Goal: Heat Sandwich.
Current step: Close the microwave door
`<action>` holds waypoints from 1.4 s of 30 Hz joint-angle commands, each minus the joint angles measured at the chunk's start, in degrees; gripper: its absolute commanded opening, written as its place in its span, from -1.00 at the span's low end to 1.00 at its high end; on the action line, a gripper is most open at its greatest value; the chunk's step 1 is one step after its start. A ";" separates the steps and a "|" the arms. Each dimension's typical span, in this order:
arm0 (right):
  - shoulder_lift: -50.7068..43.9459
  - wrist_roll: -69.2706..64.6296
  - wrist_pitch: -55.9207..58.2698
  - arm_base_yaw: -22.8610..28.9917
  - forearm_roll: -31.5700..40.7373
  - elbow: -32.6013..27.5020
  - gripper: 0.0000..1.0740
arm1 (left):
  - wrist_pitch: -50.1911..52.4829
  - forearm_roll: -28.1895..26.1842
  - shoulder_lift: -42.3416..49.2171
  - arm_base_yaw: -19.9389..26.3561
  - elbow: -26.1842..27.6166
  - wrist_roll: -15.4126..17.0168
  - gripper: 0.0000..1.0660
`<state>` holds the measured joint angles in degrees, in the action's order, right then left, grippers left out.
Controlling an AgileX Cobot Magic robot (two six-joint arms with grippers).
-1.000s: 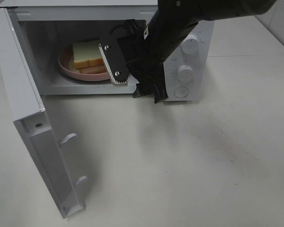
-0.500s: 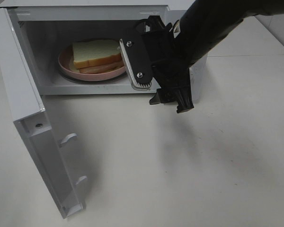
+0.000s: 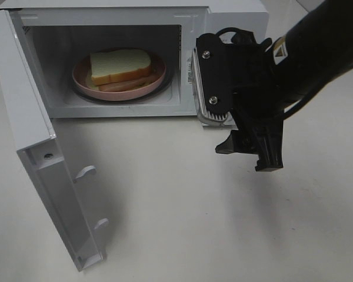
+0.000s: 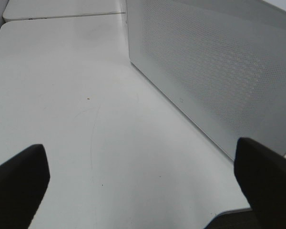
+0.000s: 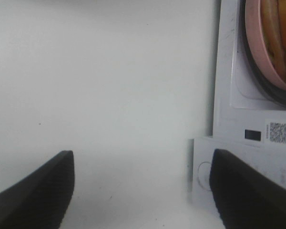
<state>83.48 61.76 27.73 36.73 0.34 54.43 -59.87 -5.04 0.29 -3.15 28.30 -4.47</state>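
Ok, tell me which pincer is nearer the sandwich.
Right, most likely. The right pincer hangs open in front of the microwave, right of the sandwich in the high view. The left pincer is outside the high view, facing a perforated white panel.

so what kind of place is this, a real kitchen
Likely a robot test bench, not a home kitchen: a white microwave sits on a plain white table, with a black robot arm before it.
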 commanded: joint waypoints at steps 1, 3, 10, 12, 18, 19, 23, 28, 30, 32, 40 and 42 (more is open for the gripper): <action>-2.58 -4.30 0.69 0.11 0.23 -1.89 0.42 | 0.46 0.06 1.20 0.17 -0.11 0.17 0.84; -4.98 -7.62 2.23 0.11 0.23 -3.95 0.42 | 0.46 0.06 1.20 0.17 -0.11 0.17 0.84; -10.89 -17.99 7.79 0.11 0.23 -6.99 0.42 | 0.46 0.06 1.20 0.17 -0.11 0.17 0.84; -12.83 -21.08 9.40 0.11 0.23 -7.45 0.42 | 0.46 0.06 1.20 0.17 -0.11 0.17 0.84; -19.31 -33.00 13.24 0.11 0.23 -7.45 0.42 | 0.46 0.06 1.20 0.17 -0.11 0.17 0.84; -20.23 -35.24 13.98 0.11 0.23 -7.45 0.42 | 0.46 0.06 1.20 0.17 -0.11 0.17 0.84; -23.32 -43.77 19.48 0.11 0.23 -7.45 0.42 | 0.46 0.06 1.20 0.17 -0.11 0.17 0.84; -25.78 -50.42 28.30 0.11 -0.34 -7.45 0.42 | 0.46 0.06 1.20 0.17 -0.11 0.17 0.84; -26.24 -51.28 29.56 0.11 -0.86 -7.45 0.42 | 0.46 0.06 1.20 0.17 -0.11 0.17 0.84; -27.79 -52.83 33.52 0.11 -1.89 -7.45 0.42 | 0.46 0.06 1.20 0.17 -0.11 0.17 0.84; -33.40 -55.35 38.33 0.11 -4.07 -7.45 0.42 | 0.46 0.06 1.20 0.17 -0.11 0.17 0.84; -36.33 -56.21 39.59 0.11 -4.98 -7.45 0.42 | 0.46 0.06 1.20 0.17 -0.11 0.17 0.84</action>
<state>48.82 6.76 66.06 36.78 -3.78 47.21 -59.87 -5.04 0.29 -3.15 28.30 -4.47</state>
